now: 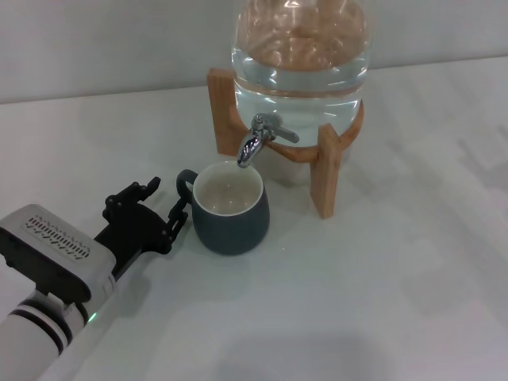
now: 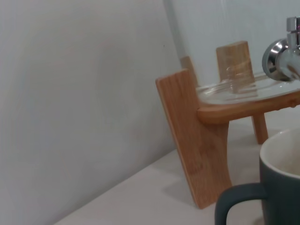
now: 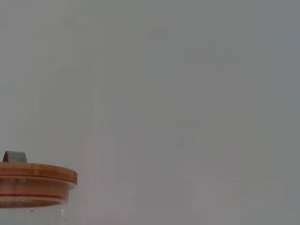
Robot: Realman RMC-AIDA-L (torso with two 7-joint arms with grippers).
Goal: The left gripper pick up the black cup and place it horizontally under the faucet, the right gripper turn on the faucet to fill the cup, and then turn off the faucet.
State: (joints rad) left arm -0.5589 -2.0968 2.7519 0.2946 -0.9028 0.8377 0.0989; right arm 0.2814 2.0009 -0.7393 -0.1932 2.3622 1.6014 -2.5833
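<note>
The black cup stands upright on the white table, its cream inside showing, right below the nozzle of the chrome faucet. Its loop handle points toward my left gripper. The left gripper is open, just left of the cup, prongs close to the handle and not holding it. The left wrist view shows the cup's rim and handle and the faucet. The right gripper is not in any view.
The clear glass jar holds water and rests on a wooden stand behind the cup. The right wrist view shows only the jar's wooden lid and a grey wall. White tabletop spreads in front and to the right.
</note>
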